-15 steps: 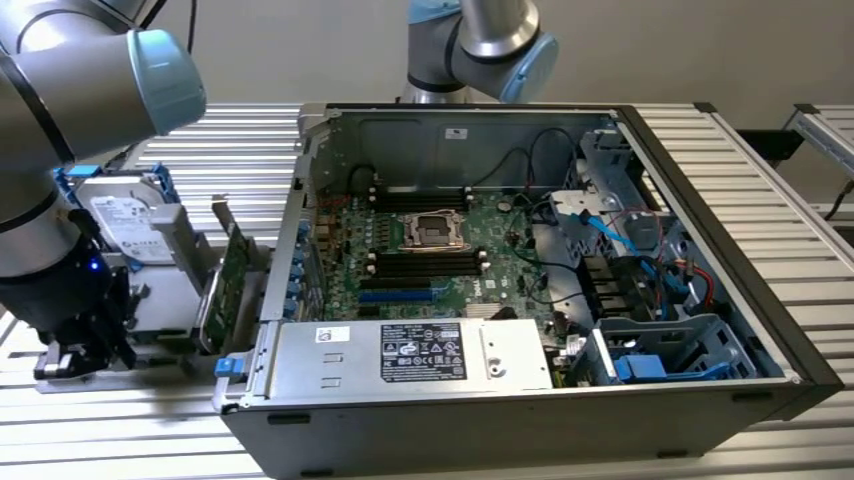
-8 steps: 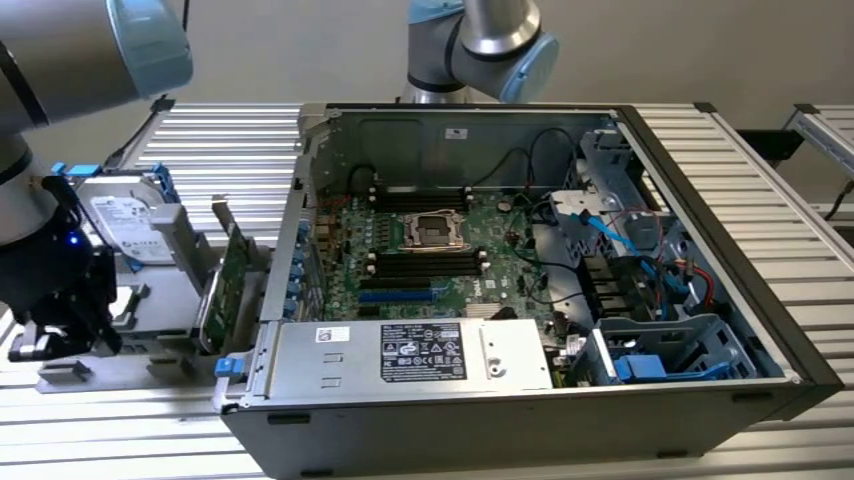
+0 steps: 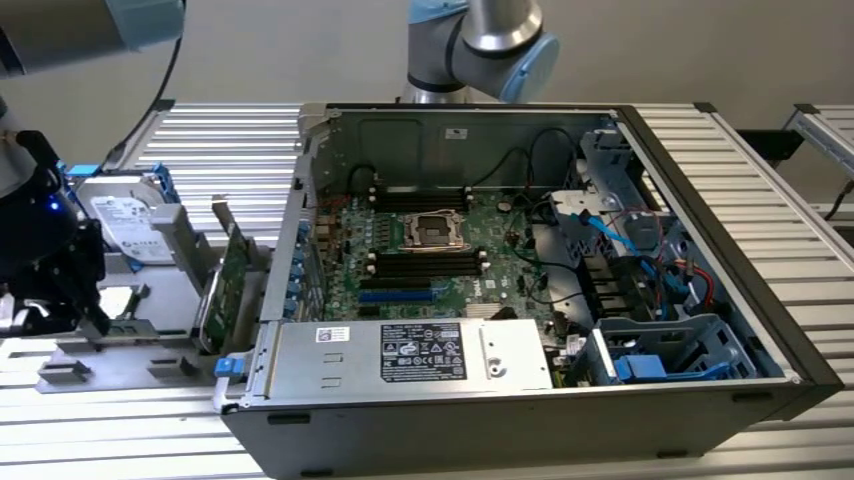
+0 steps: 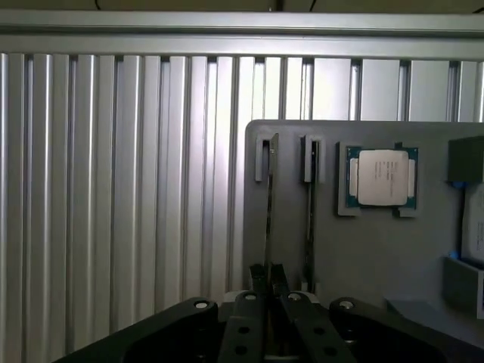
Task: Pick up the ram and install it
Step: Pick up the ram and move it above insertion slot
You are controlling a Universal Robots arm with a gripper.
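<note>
The ram [image 4: 270,204] is a thin green stick seen edge-on, lifted out of its slot in the grey holder plate [image 4: 378,257]. My gripper [image 4: 266,274] is shut on the stick's near end, one black finger on each side. A second stick like it [image 4: 308,215] stands in the slot beside it, untouched. In the exterior view my gripper [image 3: 64,318] hangs low over the grey plate [image 3: 160,350] at that view's left, apart from the open computer case [image 3: 534,250]. Dark memory slots [image 3: 427,262] lie beside the processor socket [image 3: 434,230] on the motherboard.
A processor chip [image 4: 382,178] lies in a recess on the plate. A silver hard drive with blue rails [image 3: 127,225] and a tall green expansion card [image 3: 230,285] stand on the plate between my gripper and the case. Ribbed aluminium table [image 4: 113,189] surrounds the plate.
</note>
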